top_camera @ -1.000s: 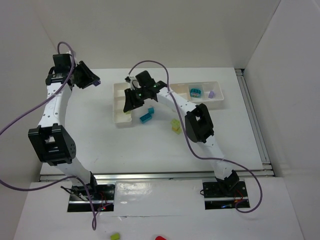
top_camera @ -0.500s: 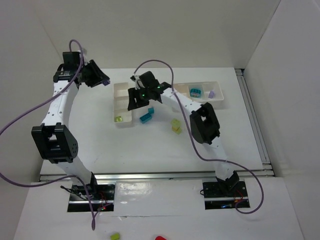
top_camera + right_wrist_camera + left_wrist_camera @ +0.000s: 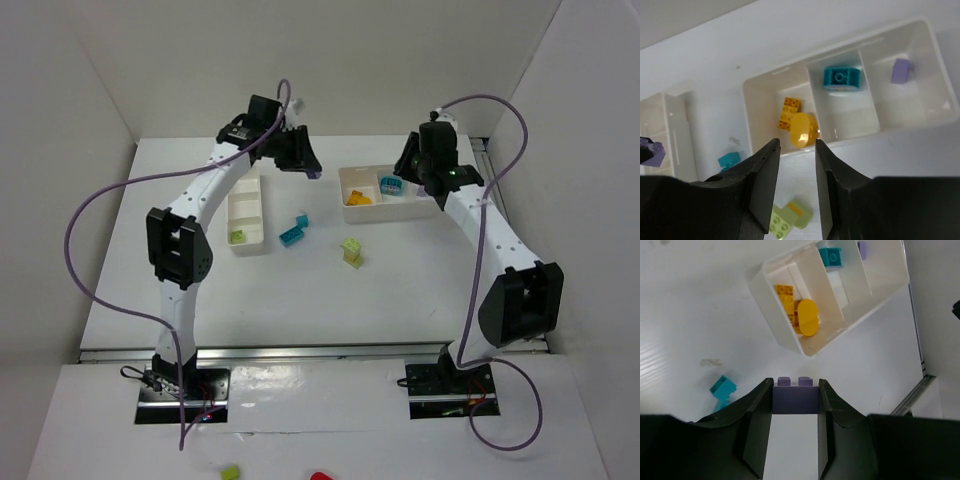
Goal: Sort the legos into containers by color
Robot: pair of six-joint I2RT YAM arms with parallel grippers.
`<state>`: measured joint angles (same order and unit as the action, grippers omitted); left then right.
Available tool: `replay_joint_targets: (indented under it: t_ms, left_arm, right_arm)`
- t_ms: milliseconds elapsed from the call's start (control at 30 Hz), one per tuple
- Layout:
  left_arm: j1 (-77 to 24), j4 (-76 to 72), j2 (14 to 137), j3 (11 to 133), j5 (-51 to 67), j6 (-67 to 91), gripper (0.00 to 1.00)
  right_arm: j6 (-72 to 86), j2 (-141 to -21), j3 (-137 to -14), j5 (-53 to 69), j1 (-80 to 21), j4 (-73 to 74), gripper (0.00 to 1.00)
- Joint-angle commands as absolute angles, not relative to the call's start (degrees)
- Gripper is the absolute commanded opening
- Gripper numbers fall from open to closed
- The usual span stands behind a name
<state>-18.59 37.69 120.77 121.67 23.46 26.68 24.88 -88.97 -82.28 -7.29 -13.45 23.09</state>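
Note:
My left gripper [image 3: 311,168] [image 3: 795,390] is shut on a purple lego [image 3: 795,396] and hangs above the table between the two containers. The wide three-part tray [image 3: 400,208] [image 3: 760,95] holds yellow legos [image 3: 796,123] on the left, a teal lego [image 3: 841,78] in the middle and a purple lego [image 3: 901,70] on the right. My right gripper [image 3: 408,172] [image 3: 796,150] hovers over this tray's near rim, open, with nothing between its fingers. The narrow tray [image 3: 247,185] holds a lime lego [image 3: 237,237]. Teal legos [image 3: 292,230] and a lime-and-yellow stack [image 3: 351,250] lie on the table.
White walls close in the table at the back and both sides. A metal rail [image 3: 510,250] runs along the right edge. The left arm's purple cable [image 3: 100,200] loops over the table's left side. The right arm's elbow [image 3: 520,300] stands at the near right.
The left arm swung from the far left to the back middle, still holding the purple lego. The right arm left the narrow tray, where a lime lego now lies, and moved to the wide tray.

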Motion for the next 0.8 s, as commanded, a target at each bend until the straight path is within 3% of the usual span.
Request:
replay_joint_targets:
  t_ms: [0, 200, 300, 433, 567, 767]
  left_arm:
    - [-21.3, 39.3, 123.3, 126.6, 29.7, 23.8, 0.00]
    - [-27.1, 38.8, 129.4, 132.7, 39.4, 20.1, 0.00]
    - [-28.3, 38.1, 130.1, 134.0, 44.7, 19.2, 0.00]
    - [-29.1, 34.4, 127.6, 128.2, 52.0, 16.4, 0.00]
    - [-29.1, 34.4, 123.1, 122.0, 53.6, 9.4, 0.00]
    - [-28.5, 34.4, 116.6, 115.8, 52.0, 2.1, 0.00]
  right_arm:
    - [27.4, -86.5, -78.1, -9.1, -10.6, 26.5, 0.42]
    - [29.8, -83.2, -74.8, -5.0, -4.2, 27.6, 0.58]
    - [29.3, -83.1, -74.3, -1.6, -2.3, 29.4, 0.58]
    - [27.9, -82.5, -71.5, 17.1, 0.0, 26.4, 0.70]
    - [33.1, -88.0, -72.2, 40.0, 0.7, 23.7, 0.72]
    - [39.3, -93.6, -75.7, 54.0, -0.6, 20.7, 0.72]
